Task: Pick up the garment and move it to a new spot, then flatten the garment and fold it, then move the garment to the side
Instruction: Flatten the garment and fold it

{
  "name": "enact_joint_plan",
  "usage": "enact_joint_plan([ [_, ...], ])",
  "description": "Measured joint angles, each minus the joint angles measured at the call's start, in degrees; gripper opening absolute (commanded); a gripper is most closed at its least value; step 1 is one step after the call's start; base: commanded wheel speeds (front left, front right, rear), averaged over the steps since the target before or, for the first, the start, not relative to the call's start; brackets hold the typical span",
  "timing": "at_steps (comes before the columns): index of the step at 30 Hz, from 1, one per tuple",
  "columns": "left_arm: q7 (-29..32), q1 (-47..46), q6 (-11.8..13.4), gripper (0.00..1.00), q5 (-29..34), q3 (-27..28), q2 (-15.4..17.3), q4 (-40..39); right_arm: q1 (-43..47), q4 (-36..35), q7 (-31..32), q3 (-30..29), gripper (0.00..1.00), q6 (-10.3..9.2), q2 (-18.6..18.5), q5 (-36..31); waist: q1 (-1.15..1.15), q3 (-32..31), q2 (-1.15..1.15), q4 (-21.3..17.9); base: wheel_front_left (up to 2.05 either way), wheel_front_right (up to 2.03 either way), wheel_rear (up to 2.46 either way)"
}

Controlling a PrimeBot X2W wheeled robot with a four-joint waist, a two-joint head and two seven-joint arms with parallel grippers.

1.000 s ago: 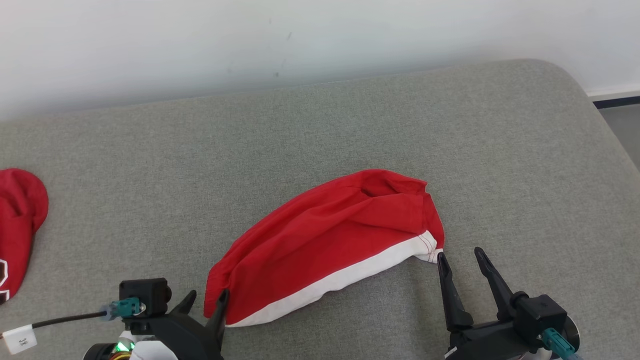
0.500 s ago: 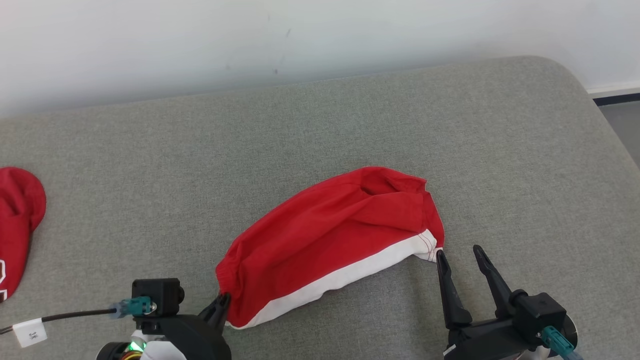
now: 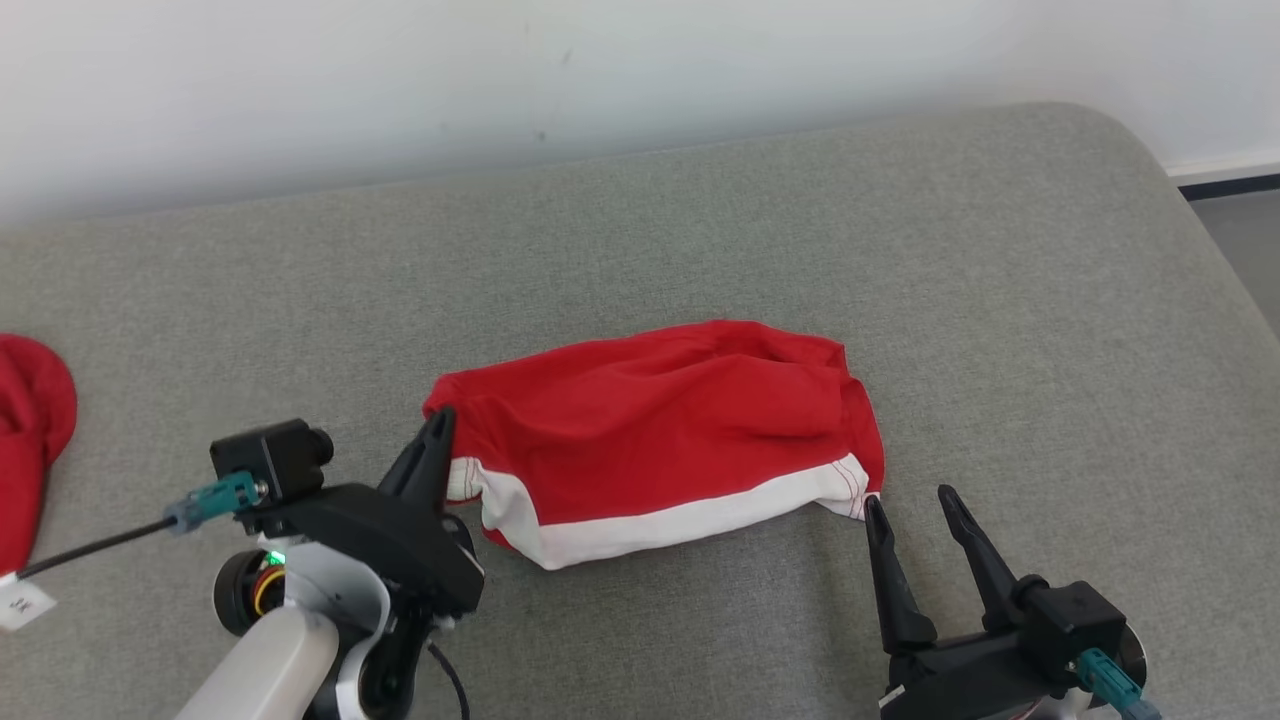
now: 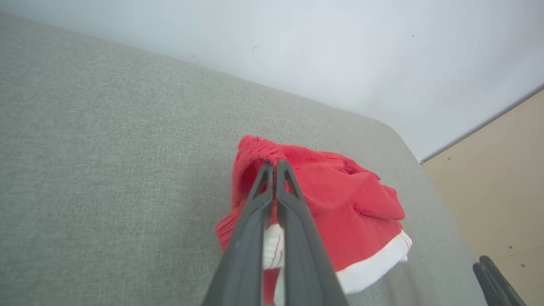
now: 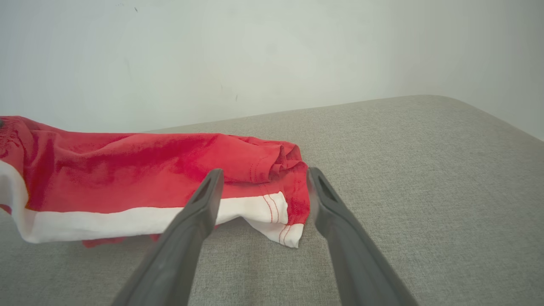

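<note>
Garment [image 3: 660,440] lies on the couch [image 3: 700,230], left end pinched by the left gripper [image 3: 441,418]. The right gripper [image 3: 907,497] is spread beside its right corner.

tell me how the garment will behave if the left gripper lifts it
Probably floppy: the garment lies in soft folds and bunches where the left gripper pinches it, so the rest should sag. Likely light, being thin cloth. Its corner by the right gripper may drag on the cushion.
</note>
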Motion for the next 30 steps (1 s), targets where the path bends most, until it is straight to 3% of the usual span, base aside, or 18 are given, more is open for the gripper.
enact_joint_plan([
  [7,-3.4,-6.2,1.5,0.0,1.0,1.3,-3.8,15.5,-0.9,-0.1,-0.1,1.0,1.0,0.0,0.0,0.0,0.0,1.0,0.0,-1.6,0.0,0.0,0.0],
  [13,-6.7,-8.9,2.0,0.0,2.9,1.6,-4.1,24.9,-1.2,-0.2,-0.2,0.7,1.0,0.0,0.0,-0.2,0.0,2.0,0.0,-3.0,0.0,0.0,0.0],
  [16,-6.6,-9.3,1.0,0.0,3.8,0.6,-4.0,27.9,-1.2,-0.2,-0.2,0.6,1.0,0.0,0.0,-0.3,0.0,2.0,0.0,-3.0,0.0,0.0,0.0],
  [17,-6.5,-9.3,0.4,0.28,3.8,0.3,-4.0,28.6,-1.2,-0.2,-0.1,0.6,1.0,0.0,0.0,-0.3,0.0,1.9,0.0,-2.9,0.0,0.0,0.0],
  [18,-6.5,-9.3,-0.1,1.0,3.8,0.1,-4.1,29.3,-1.2,-0.2,-0.1,0.6,1.0,0.0,0.0,-0.3,0.0,1.8,0.0,-2.8,0.0,0.0,0.0],
  [24,-8.6,-9.4,-1.6,1.0,3.2,1.3,-4.0,29.3,-1.1,-0.5,0.3,0.4,1.0,0.0,0.0,-0.3,0.0,0.9,0.0,-1.8,0.0,0.0,0.0],
  [30,-9.9,-6.4,-1.4,1.0,2.6,2.8,-0.4,22.7,-0.4,-1.2,0.7,-0.5,1.0,0.01,0.0,-0.4,0.0,0.0,0.0,-0.4,0.0,0.0,0.0],
])
